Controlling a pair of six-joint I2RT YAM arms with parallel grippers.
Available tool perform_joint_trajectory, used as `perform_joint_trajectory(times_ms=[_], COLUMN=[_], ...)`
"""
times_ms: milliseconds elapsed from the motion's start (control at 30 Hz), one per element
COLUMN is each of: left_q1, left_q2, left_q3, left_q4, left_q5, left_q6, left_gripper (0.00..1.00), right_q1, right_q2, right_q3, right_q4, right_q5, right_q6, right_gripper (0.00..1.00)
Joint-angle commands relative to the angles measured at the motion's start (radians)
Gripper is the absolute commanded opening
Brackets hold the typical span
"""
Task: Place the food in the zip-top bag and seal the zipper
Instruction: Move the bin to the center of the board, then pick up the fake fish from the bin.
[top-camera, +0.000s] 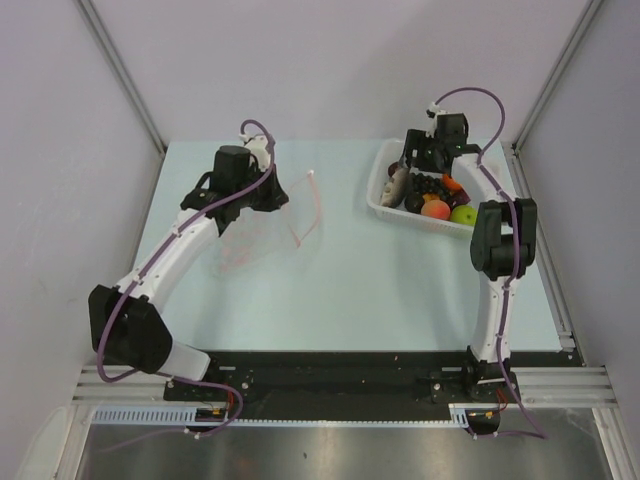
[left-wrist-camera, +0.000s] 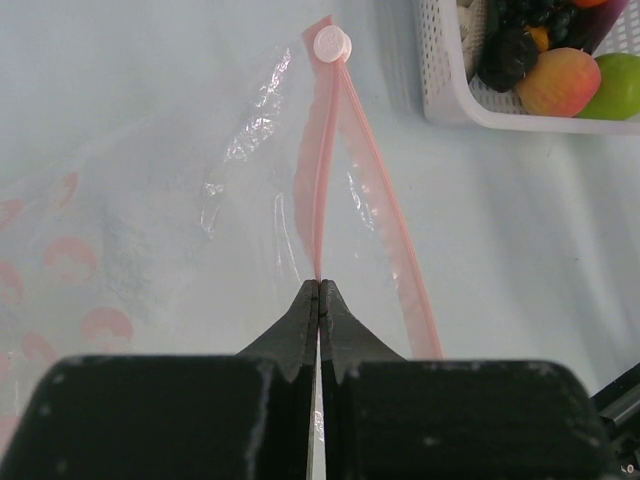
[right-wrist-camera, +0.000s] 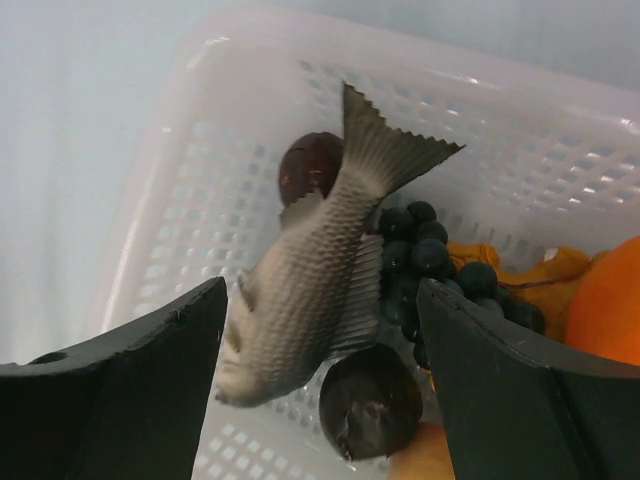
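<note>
Left gripper (left-wrist-camera: 318, 292) pinched tight on zipper (left-wrist-camera: 312, 170) of zip-top bag (left-wrist-camera: 150, 200); right gripper (right-wrist-camera: 320, 300) spread wide astride grey fish (right-wrist-camera: 300, 290) in white basket (right-wrist-camera: 200, 180), beside grapes (right-wrist-camera: 420, 250).

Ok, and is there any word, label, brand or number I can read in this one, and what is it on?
No readable text in any view.
zip-top bag: pink curved printed marks on its left part, too blurred to read as letters or a logo.
white basket and grey toy fish: no lettering visible.
</note>
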Motion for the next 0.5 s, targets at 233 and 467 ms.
perform_joint_trajectory(times_ms=[233, 467], left_q1=[-0.005, -0.005], left_q2=[0.018, 0.025], left_q3=[0.026, 0.02], left_q4=[0.046, 0.042], left_q5=[-0.019, -0.017], left_q6=[-0.007, -0.007], left_gripper=[0.0, 0.0], right_q1=[0.012, 0.01], right_q2=[0.161, 0.225], right_q3=[0.147, 0.187], right_q4=[0.102, 0.111], right_q5=[0.094, 0.056], right_q6=[0.059, 0.075], right_gripper=[0.79, 0.74])
